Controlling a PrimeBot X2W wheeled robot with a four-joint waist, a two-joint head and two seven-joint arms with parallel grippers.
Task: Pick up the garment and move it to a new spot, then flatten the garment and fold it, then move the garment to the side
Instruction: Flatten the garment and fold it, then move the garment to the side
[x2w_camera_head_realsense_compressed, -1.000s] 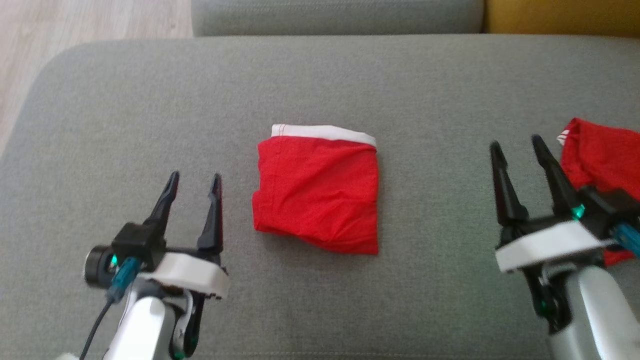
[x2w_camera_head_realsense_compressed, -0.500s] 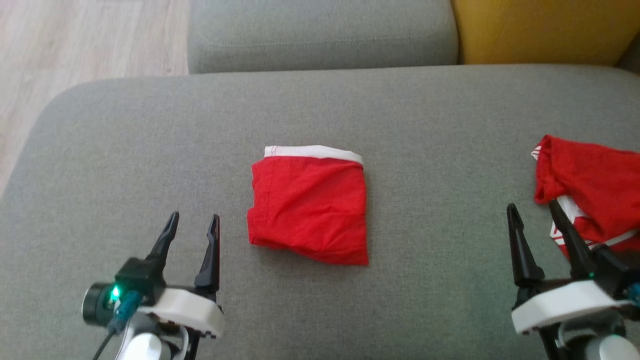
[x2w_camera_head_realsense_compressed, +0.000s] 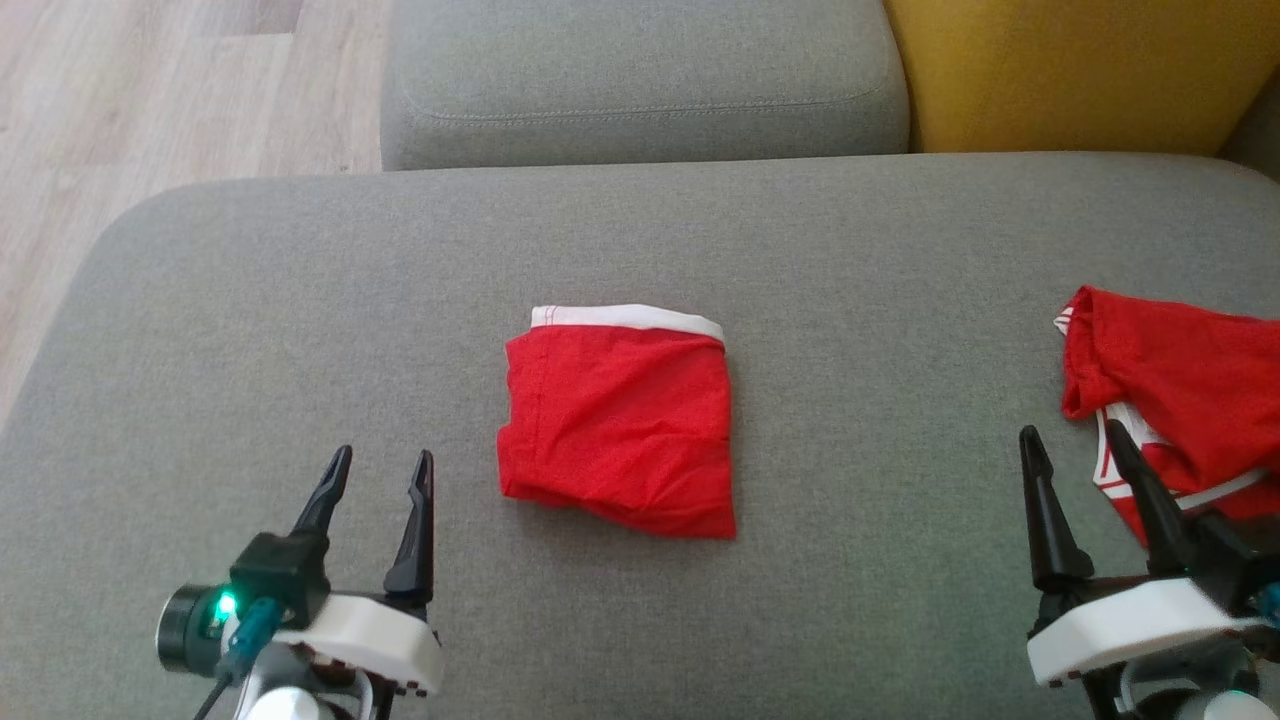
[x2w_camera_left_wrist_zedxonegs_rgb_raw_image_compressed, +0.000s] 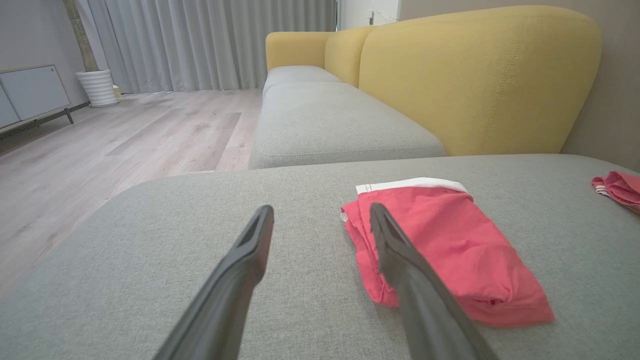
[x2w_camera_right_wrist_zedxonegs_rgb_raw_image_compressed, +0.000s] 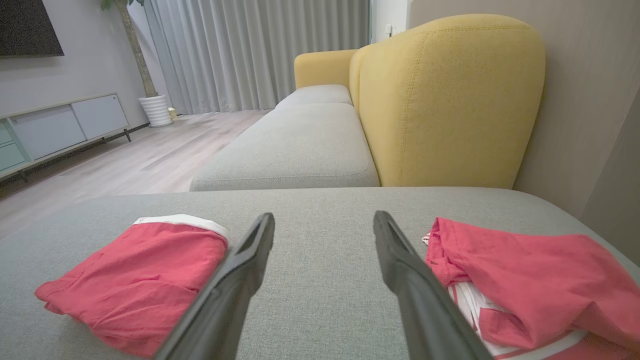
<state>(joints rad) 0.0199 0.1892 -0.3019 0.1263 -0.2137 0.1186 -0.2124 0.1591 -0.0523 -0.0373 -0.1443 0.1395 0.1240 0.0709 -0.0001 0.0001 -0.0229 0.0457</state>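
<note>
The left pincer (x2w_camera_head_realsense_compressed: 384, 455), two long dark fingers on a white mount, stands at the lower left of the head view. Its jaws are spread wide and released, holding nothing, and its tips are over bare upholstery, apart from the garment. The right pincer (x2w_camera_head_realsense_compressed: 1071, 432) stands at the lower right, equally wide and empty. Its outer finger crosses in front of the edge of a crumpled red cloth with white stripes (x2w_camera_head_realsense_compressed: 1185, 385) at the right edge of the frame. In the right wrist view that finger runs just beside the cloth's near edge, and whether they touch cannot be told. Both pincers and both cloths are over a broad grey fabric seat cushion (x2w_camera_head_realsense_compressed: 300, 300) with rounded corners. Nothing lies on it between either pincer and the middle of the frame. Beyond it, at the top centre, is a second grey cushion (x2w_camera_head_realsense_compressed: 640, 80), with a yellow upholstered backrest (x2w_camera_head_realsense_compressed: 1070, 70) at the upper right and a pale wooden floor (x2w_camera_head_realsense_compressed: 150, 100) at the upper left. The folded red cloth garment (x2w_camera_head_realsense_compressed: 620, 425) lies flat in the middle of the frame, between the two pincers but much nearer the left one and well apart from the crumpled cloth. It is a compact, nearly square packet with a white waistband along its upper edge. It has faint creases across its face and a slightly slanted, uneven lower edge, where the layers bulge a little at the lower right corner.
</note>
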